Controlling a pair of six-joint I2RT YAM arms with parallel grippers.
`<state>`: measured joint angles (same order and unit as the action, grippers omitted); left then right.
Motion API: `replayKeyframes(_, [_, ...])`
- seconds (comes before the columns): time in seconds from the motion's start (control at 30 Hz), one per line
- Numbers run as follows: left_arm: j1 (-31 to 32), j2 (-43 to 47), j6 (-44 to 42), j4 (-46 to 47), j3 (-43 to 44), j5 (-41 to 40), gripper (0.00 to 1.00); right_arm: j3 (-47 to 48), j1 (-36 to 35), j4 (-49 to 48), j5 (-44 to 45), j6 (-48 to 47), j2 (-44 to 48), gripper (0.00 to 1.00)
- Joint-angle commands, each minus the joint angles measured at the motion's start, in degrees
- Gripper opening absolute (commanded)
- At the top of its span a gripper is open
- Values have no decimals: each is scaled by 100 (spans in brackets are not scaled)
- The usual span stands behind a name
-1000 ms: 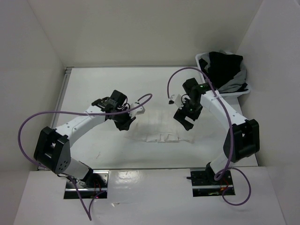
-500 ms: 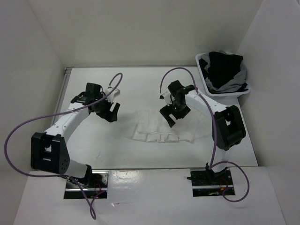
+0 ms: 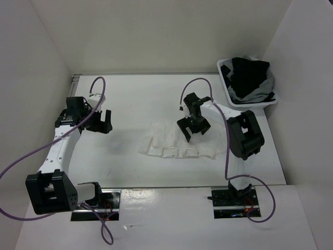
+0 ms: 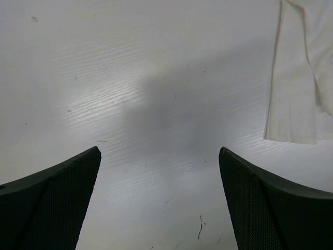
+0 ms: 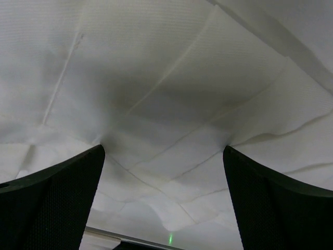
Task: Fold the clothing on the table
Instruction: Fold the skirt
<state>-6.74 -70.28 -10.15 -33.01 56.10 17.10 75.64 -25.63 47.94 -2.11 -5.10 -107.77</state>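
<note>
Skirt folded into layers; you likely have a last fold or some tidying left.
Your one skirt [image 3: 174,145] lies as a layered, uneven pad near the middle of the table [image 3: 130,94], its edges not squared. Neither of your two grippers holds anything. The left gripper [image 3: 107,121] gapes wide over bare table well to the skirt's left, and the right gripper [image 3: 195,132] gapes wide just above the skirt. One basket [image 3: 225,70] in the far right corner holds dark garments [image 3: 250,75], number unclear.

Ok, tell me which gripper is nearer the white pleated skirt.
Right. The right gripper hangs directly over the skirt, toward its far edge, jaws open and empty. The left gripper is well off to the skirt's left, over bare table, also open.
</note>
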Motion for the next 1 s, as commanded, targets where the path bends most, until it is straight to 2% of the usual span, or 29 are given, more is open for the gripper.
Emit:
replayKeyframes(0.0, [-204, 269, 101, -30, -72, 74, 100, 169, -30, -347, 62, 255, -297, 98])
replayKeyframes(0.4, [-451, 454, 48, -30, -125, 372, 100, 1724, -548, -593, 369, -939, -1615, 98])
replayKeyframes(0.6, [-451, 454, -75, -30, -125, 575, 100, 2060, -926, -672, 615, -1958, -1739, 98])
replayKeyframes(0.83, [-399, 287, -452, -135, -125, 1058, 100, 2561, -979, -708, 677, -2961, -1915, 98])
replayKeyframes(0.97, [-91, -99, -575, -82, -47, 1233, 100, 2948, -979, -479, -23, -2909, -1574, 98])
